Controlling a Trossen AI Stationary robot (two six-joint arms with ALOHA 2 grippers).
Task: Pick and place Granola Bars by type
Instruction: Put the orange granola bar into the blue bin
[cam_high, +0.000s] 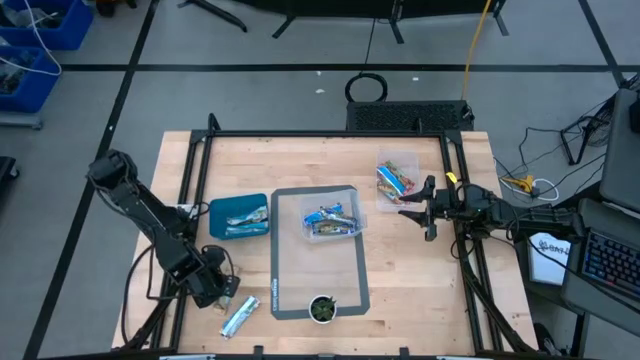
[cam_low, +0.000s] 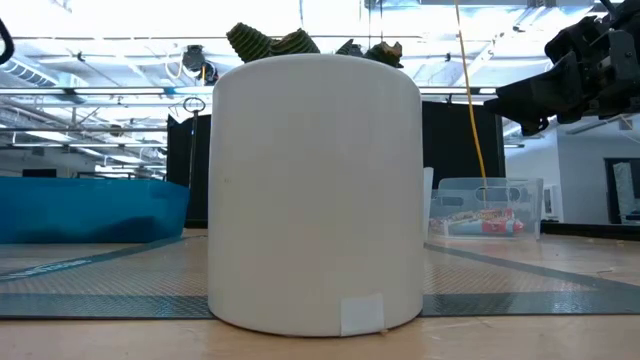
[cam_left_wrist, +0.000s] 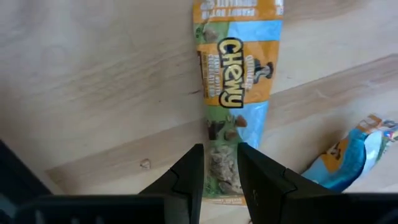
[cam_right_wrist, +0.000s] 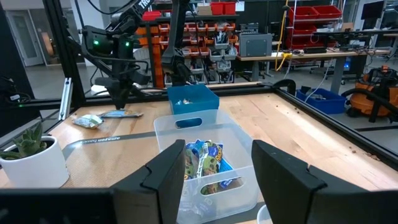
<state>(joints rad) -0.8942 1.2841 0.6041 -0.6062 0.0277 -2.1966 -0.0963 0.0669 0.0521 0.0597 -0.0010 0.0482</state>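
Holding bars (cam_high: 332, 222), clear bin (cam_high: 309, 198)

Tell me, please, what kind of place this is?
Probably a robotics lab or workshop. Two arms are mounted at a wooden table; behind it stand shelves of red bins and workbenches, with blue crates and cables on the floor.

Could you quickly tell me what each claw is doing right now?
Left claw: open over a Chewy bar lying on the table.
Right claw: open, empty, by the right-hand clear bin.
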